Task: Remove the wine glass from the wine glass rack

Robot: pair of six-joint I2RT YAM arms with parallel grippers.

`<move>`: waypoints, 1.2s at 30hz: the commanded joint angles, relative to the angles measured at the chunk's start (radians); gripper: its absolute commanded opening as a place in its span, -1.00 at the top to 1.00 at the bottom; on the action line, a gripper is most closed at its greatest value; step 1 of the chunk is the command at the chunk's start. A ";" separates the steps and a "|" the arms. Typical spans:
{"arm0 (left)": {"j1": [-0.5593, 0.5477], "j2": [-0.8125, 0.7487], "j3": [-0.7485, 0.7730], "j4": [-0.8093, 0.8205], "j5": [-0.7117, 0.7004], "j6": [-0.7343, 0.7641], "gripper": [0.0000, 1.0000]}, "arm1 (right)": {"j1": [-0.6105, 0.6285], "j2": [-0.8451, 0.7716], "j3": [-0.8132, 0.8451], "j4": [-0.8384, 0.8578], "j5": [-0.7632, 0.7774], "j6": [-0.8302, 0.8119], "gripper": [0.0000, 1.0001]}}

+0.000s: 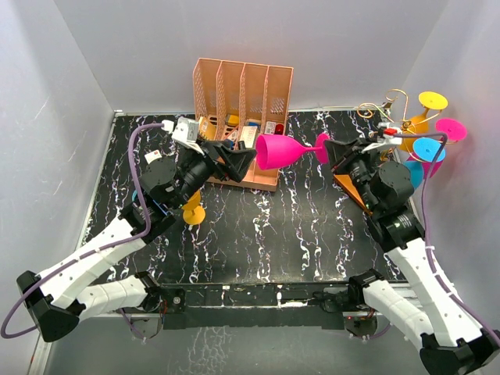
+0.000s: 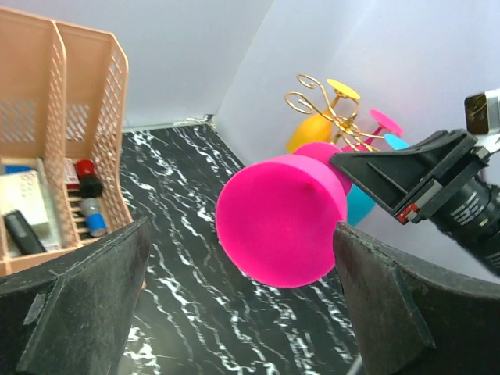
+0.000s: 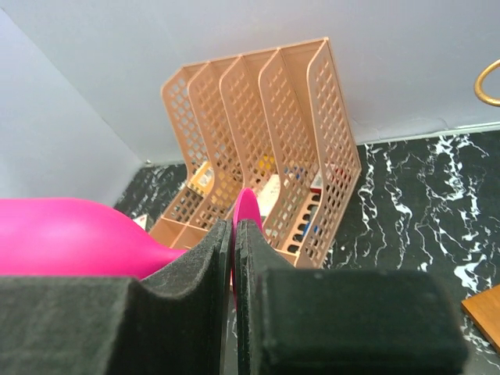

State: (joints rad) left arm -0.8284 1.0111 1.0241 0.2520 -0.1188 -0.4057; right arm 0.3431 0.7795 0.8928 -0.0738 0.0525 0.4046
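Note:
A pink wine glass hangs sideways in the air over the middle of the table, its bowl pointing left. My right gripper is shut on its flat foot, which is pinched between the pads. My left gripper is open, its fingers spread on either side of the bowl; the right finger sits close to it. The gold wire rack stands at the far right on its orange-brown base, not far from the pink glass. It also shows in the left wrist view.
Several coloured glasses hang on the rack, among them yellow, pink and blue. A peach slotted organizer with small items stands at the back centre. An orange glass stands beside the left arm.

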 commanded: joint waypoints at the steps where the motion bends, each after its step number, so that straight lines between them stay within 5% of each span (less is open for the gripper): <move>1: -0.004 0.005 0.002 0.040 0.031 -0.196 -0.93 | -0.003 -0.062 -0.028 0.162 0.011 0.053 0.84; 10: -0.004 0.123 0.082 -0.001 0.198 -0.269 -0.61 | -0.003 -0.082 -0.046 0.163 -0.028 -0.001 0.84; 16: -0.003 0.183 0.171 -0.139 0.234 -0.277 -0.13 | -0.003 -0.137 -0.106 0.162 -0.031 -0.007 0.84; 25: -0.003 0.183 0.202 -0.322 0.251 -0.269 0.88 | -0.003 -0.187 -0.191 0.139 -0.076 0.013 0.83; 27: -0.003 0.176 0.199 -0.374 0.234 -0.268 1.00 | -0.003 -0.191 -0.199 0.124 -0.078 -0.013 0.57; 31: -0.003 0.161 0.206 -0.529 0.171 -0.252 1.00 | -0.003 -0.196 -0.176 0.035 -0.001 -0.142 -0.56; 33: -0.003 0.159 0.216 -0.621 0.128 -0.238 1.00 | -0.003 -0.201 -0.162 0.002 0.052 -0.185 -0.83; 36: -0.003 0.192 0.265 -0.799 0.037 -0.216 1.00 | -0.003 -0.216 -0.158 -0.005 0.086 -0.198 -0.93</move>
State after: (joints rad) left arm -0.8288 1.2102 1.2007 -0.2966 0.0360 -0.6609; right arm 0.3386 0.5926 0.6918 -0.0731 0.0586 0.2844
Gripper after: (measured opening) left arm 0.018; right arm 0.947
